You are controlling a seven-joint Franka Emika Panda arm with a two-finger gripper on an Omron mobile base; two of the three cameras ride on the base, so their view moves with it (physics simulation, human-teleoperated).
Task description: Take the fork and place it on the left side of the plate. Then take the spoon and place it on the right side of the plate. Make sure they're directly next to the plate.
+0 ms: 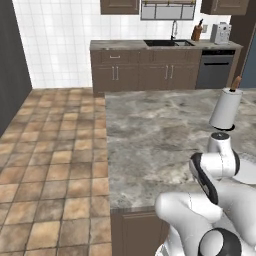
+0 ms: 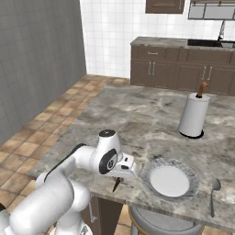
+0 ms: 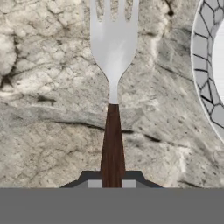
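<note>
One hand (image 3: 112,183) grasping fork (image 3: 112,65) (handle clamped), plate (image 3: 209,83) beside, spoon (image 2: 214,195) in right base view

We hold our white arm (image 2: 69,170) folded low, the elbow bent and the forearm reaching forward over the near edge of the marbled grey stone tabletop (image 2: 137,124). Our wrist points down, with the gripper (image 3: 112,183) close above the surface. Its two dark fingertips (image 3: 94,184) are closed tight on the dark brown handle of the silver-headed fork (image 3: 112,87)
</note>
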